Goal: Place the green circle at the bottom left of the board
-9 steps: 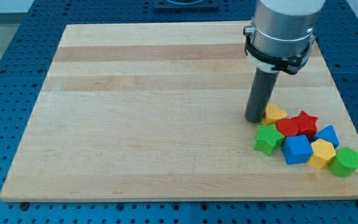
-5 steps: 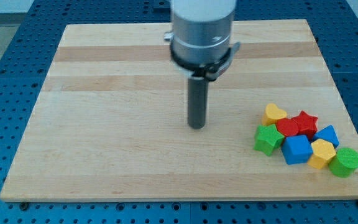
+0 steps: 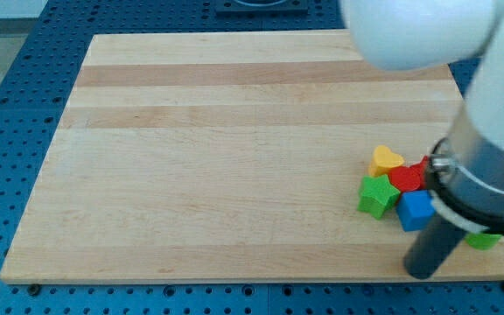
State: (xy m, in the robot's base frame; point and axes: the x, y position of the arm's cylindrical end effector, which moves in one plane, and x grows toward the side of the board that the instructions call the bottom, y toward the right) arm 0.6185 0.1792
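Tip: our tip (image 3: 423,273) sits near the worktop's bottom right corner, just below the cluster of blocks and close to the bottom edge.
Tool: we carry a plain rod with nothing to spread or pinch, so it can only push.
Why there: we judge that we are passing below the cluster to get to the green circle's right side so that a push can drive leftward along the bottom edge, toward the bottom left corner.
Green circle: only a sliver of green (image 3: 482,240) shows under our arm's body, right of the tip near the bottom right corner; we take it for the green circle, though its shape is hidden.
Contact: we cannot tell whether the tip touches any block; it looks just clear of the blue cube (image 3: 416,210).
Cluster: a yellow heart (image 3: 386,160), a red block (image 3: 406,178), a green block (image 3: 377,195) and the blue cube lie packed together, touching; a red star (image 3: 426,166) peeks out beside our arm.
Hidden: our arm covers the cluster's right part, so we cannot say what else lies there.
Worktop: a pale wooden board (image 3: 217,157) with lengthwise grain, bare across its left and middle.
Goal corner: the bottom left is well apart from the green sliver, so the task is not yet done.
Room: a blue perforated table (image 3: 16,79) surrounds the board on all sides.
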